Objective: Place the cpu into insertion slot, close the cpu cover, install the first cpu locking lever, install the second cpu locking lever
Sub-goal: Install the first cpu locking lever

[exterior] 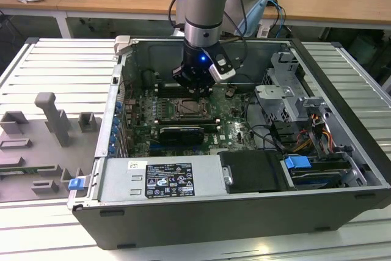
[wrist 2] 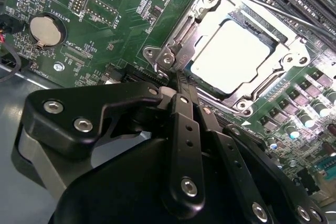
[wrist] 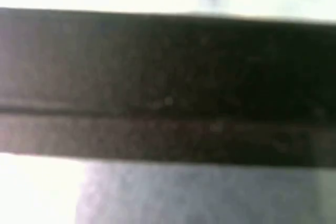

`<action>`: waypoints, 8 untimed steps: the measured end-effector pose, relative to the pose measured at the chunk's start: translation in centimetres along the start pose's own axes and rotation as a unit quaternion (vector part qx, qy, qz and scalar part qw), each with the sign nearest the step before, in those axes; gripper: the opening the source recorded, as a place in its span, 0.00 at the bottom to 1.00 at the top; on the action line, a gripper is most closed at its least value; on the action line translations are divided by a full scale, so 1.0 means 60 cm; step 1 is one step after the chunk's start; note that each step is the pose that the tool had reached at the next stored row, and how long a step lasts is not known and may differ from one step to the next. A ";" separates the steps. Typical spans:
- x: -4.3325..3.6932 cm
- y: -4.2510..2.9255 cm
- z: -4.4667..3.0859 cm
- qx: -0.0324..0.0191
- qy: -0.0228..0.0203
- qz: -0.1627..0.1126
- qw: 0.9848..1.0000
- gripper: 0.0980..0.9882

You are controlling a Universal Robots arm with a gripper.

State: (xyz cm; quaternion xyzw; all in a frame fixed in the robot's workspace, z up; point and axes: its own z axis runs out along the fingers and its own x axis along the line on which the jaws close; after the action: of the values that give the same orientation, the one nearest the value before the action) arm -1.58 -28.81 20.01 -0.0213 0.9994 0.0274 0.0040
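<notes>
Arm (exterior: 204, 4) vertical, wrist down; end effector (wrist 2: 181, 85) fingers pressed together.

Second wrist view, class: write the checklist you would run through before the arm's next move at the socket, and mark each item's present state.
1. Cpu lying flat in the insertion slot: ok.
2. Cpu cover folded down around the cpu's edges: ok.
3. Locking lever lying along the cover's side: ok; whether it is latched, cannot tell.
4. Gripper at the socket's corner, jaws shut: ok.
5. Jaws pinching anything: cannot tell.
</notes>
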 end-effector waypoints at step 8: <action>-0.001 0.002 -0.006 -0.007 -0.001 0.000 1.000 0.01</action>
State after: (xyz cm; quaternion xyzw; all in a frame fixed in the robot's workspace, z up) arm -1.53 -28.72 20.40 -0.0214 0.9992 0.0340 0.0048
